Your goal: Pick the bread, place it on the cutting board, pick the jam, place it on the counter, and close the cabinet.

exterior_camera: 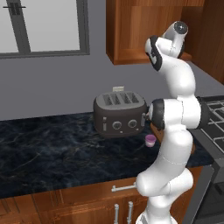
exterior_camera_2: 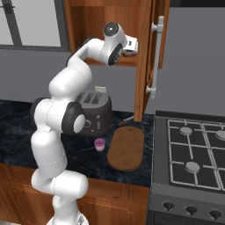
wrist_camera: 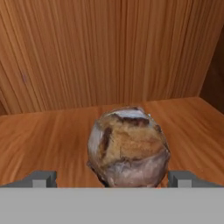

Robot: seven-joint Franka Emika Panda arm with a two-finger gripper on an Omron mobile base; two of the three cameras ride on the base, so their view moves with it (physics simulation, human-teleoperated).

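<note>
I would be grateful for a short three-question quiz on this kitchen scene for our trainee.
1. True or false: the bread already lies on the cutting board.
2. Multiple choice: the jam stands A) on the cabinet shelf, B) on the counter in front of the toaster, C) on the stove.
3. Fill in: the cabinet door is ____.

Key
1. False: in the hand view the bread sits on the wooden shelf, between the open fingertips of the gripper.
2. B.
3. Open.
</note>
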